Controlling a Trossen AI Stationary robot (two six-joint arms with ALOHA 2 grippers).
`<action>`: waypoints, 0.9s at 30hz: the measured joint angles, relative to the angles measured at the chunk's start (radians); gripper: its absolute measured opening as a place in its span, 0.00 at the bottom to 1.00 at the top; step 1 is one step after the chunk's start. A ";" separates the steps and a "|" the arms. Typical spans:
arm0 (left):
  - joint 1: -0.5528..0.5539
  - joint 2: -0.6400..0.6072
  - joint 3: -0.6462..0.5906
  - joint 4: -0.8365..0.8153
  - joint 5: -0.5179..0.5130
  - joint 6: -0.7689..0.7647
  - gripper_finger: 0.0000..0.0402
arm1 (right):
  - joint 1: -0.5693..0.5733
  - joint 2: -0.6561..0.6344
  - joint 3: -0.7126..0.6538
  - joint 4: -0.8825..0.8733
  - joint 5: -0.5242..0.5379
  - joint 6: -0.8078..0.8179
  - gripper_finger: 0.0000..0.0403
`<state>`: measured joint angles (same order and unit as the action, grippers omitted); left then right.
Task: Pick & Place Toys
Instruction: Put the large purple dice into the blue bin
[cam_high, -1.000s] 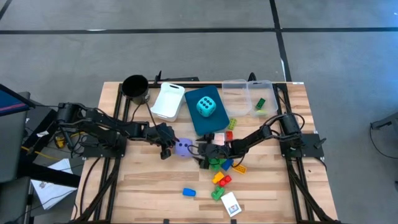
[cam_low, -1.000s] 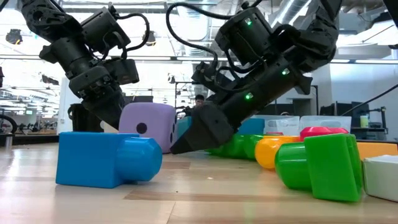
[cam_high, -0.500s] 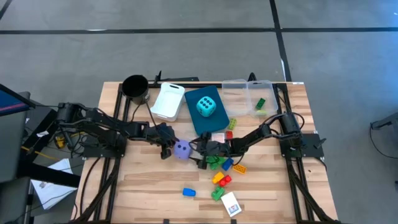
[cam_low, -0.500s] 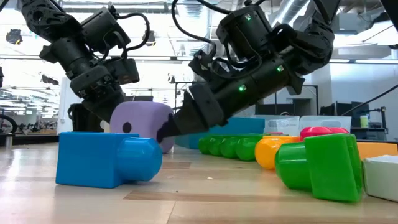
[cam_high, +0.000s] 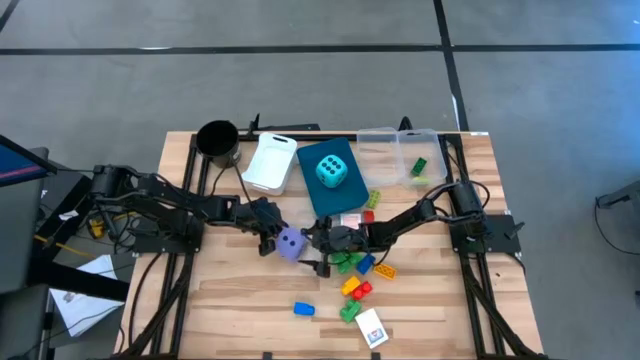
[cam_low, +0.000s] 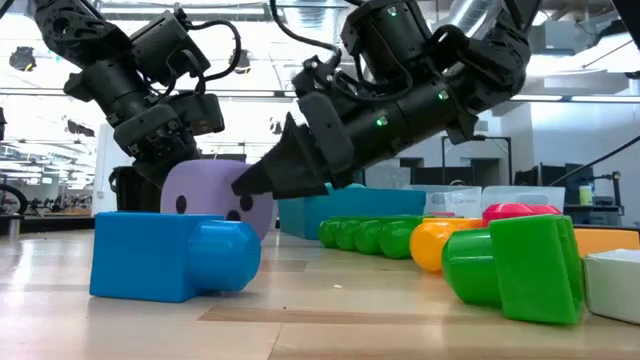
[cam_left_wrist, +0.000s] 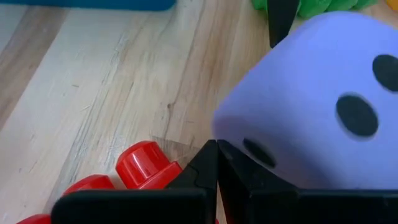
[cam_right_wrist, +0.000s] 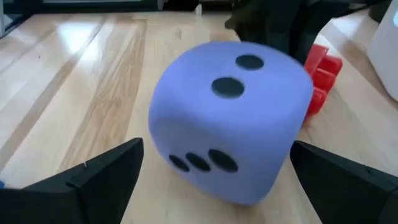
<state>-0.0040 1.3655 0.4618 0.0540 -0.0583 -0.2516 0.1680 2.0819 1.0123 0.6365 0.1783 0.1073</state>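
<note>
**Kid:** Bins first. What is in them?

**Pal:** Up top, the blue bin (cam_high: 332, 178) has the cyan die (cam_high: 331, 170) in it. The clear bin (cam_high: 403, 152) has one green brick (cam_high: 419, 166) inside. The white bin (cam_high: 270, 163) and the black cup (cam_high: 217, 139) sit beside them. I cannot see into those two.

**Kid:** And the table?

**Pal:** The wood table (cam_high: 230, 290) has a pile of bricks (cam_high: 356, 270) near the middle, green, yellow, red and orange. A blue brick (cam_high: 304, 309) lies apart near the front. A card (cam_high: 371, 328) lies at the front end of the pile. The floor around is grey. Low down you see a big bright room behind.

**Kid:** Where is the purple die?

**Pal:** The purple die (cam_high: 289, 243) sits on the table between the two arms. Red bricks (cam_left_wrist: 127, 175) lie just beside it.

**Kid:** And the arms?

**Pal:** Both reach low to the middle. The left gripper (cam_high: 268, 234) has its fingers pressed together, holding nothing, right beside the die. The right gripper (cam_high: 318, 247) is spread wide, one finger on each side of the die, not squeezing it
</note>
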 joint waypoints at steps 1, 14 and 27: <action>0.000 0.000 0.000 0.000 0.002 0.000 0.00 | 0.000 0.000 0.004 0.000 0.003 0.007 0.99; -0.001 0.000 0.000 -0.002 -0.006 -0.045 0.00 | -0.025 -0.003 0.021 -0.096 0.083 0.133 0.99; -0.002 -0.001 0.000 -0.013 -0.008 -0.098 0.00 | -0.029 -0.002 0.021 -0.185 0.181 0.166 0.99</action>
<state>-0.0059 1.3643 0.4614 0.0410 -0.0666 -0.3493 0.1390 2.0796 1.0328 0.4519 0.3597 0.2734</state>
